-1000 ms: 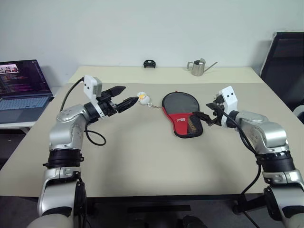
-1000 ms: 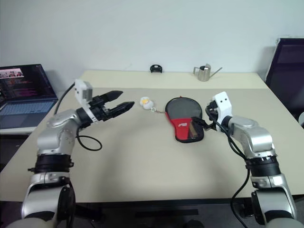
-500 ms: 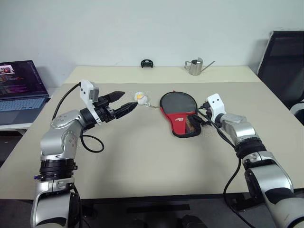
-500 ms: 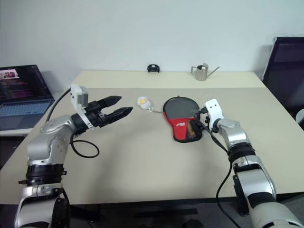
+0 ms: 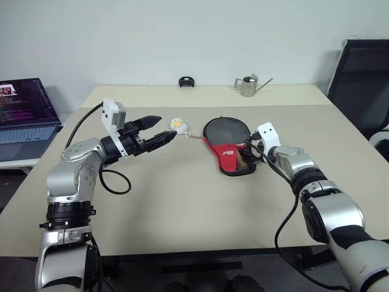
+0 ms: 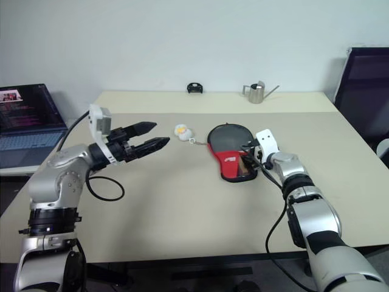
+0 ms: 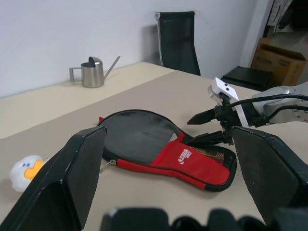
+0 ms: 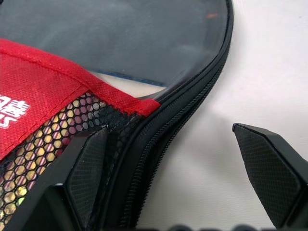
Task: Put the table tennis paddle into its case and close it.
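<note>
Case (image 5: 230, 146) flat on table (image 5: 182, 207), black paddle face (image 7: 137, 137) showing inside | right gripper (image 7: 211, 127) fingers spread wide, straddling the case's zipped edge | left gripper (image 5: 159, 129) wide apart, empty, above table beside the case's ball charm (image 5: 177, 124)

A plain pale wall (image 5: 194, 36) runs behind a wide beige table (image 5: 194, 207), evenly lit with no hard shadows. A second beige tabletop (image 5: 140, 95) of the same height butts against its far edge, a seam line showing between them. At the robot's left an open laptop (image 5: 24, 112) with a lit screen sits on a lower white surface just beside the table. At the right a black office chair (image 5: 360, 79) stands near the table's far corner, its tall back upright. In the left wrist view a brown cardboard box (image 7: 281, 60) stands beyond the chair near the wall
</note>
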{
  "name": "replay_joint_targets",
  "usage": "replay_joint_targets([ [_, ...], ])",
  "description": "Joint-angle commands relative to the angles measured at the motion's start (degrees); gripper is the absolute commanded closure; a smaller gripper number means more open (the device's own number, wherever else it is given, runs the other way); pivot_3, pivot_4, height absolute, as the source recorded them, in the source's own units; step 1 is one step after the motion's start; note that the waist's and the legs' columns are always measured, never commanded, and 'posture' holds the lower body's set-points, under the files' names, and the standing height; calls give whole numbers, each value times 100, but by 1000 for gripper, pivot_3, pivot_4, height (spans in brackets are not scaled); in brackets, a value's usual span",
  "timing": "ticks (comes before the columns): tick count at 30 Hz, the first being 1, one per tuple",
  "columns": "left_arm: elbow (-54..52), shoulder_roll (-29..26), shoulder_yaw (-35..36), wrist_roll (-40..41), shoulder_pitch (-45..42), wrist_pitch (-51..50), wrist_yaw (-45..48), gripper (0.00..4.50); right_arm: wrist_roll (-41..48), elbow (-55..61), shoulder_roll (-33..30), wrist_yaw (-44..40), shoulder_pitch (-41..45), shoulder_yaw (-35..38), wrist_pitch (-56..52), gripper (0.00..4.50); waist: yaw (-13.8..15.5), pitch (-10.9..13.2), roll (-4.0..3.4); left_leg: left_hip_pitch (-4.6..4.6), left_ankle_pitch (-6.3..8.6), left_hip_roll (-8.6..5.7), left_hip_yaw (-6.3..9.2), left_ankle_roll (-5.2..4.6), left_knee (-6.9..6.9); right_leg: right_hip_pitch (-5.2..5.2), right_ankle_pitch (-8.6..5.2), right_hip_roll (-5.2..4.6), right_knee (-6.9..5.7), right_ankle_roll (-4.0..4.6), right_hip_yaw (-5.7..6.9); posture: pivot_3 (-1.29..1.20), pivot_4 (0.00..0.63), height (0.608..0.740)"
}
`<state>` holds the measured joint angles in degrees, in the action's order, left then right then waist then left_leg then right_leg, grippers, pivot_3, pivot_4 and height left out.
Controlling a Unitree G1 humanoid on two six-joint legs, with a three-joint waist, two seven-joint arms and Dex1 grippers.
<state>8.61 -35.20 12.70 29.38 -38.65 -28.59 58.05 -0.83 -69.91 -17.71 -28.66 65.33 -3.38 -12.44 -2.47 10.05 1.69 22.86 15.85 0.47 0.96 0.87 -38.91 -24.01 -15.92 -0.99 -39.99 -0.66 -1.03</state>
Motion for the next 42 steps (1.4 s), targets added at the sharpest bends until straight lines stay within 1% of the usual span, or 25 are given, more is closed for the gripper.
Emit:
replay_joint_targets([
  [1,-186,-116,5,92,-147,32,23,0,-120,-178,156,-226,48,-33,-17,30,-37,0,0,0,0,0,0,0,0,0,0,0,0,0,0,0,150,740],
  [4,-200,-123,7,85,-137,30,21,0,-177,-232,235,-274,66,-48,-10,616,-84,0,0,0,0,1,0,0,1,0,0,0,0,0,0,0,150,740],
  [13,-259,-117,10,70,-62,49,-7,0,-289,-335,448,-208,48,-17,-153,3700,-98,-2,1,-13,-1,3,-1,2,2,8,3,0,-4,4,0,0,150,740],
  [14,-259,-116,10,68,-56,54,-7,0,-297,-346,449,-154,47,6,-172,3940,-98,-2,1,-17,-1,3,-1,2,1,13,3,0,-4,4,0,0,150,740],
  [15,-256,-116,10,63,-49,62,-7,0,-311,-355,446,-106,42,20,-177,4288,-98,-2,1,-22,-1,3,0,2,2,19,3,0,-3,4,1,0,150,740],
  [16,-254,-117,12,60,-43,68,-7,0,-326,-359,441,-76,37,28,-176,4477,-96,-2,1,-27,0,3,1,2,3,25,3,0,-1,4,2,0,150,740],
  [25,-178,-163,38,40,-7,131,13,0,-324,-287,271,-29,30,95,25,4477,-84,-2,1,-45,0,2,4,2,4,44,2,0,3,4,4,0,150,740],
  [28,-143,-163,27,29,-19,146,14,0,-224,-275,240,76,17,236,-3,3753,-78,-2,1,-44,0,1,5,2,4,46,3,0,4,4,4,0,150,740],
  [33,-108,-152,11,24,-63,159,20,0,-244,-322,256,311,3,334,-80,2065,-75,-1,1,-44,0,1,6,2,4,46,2,0,5,4,4,0,150,740],
  [42,-124,-164,8,17,-60,159,18,0,-237,-432,455,302,-29,443,-328,2065,-76,-2,1,-45,0,2,7,2,6,49,2,0,7,4,6,0,150,740],
])
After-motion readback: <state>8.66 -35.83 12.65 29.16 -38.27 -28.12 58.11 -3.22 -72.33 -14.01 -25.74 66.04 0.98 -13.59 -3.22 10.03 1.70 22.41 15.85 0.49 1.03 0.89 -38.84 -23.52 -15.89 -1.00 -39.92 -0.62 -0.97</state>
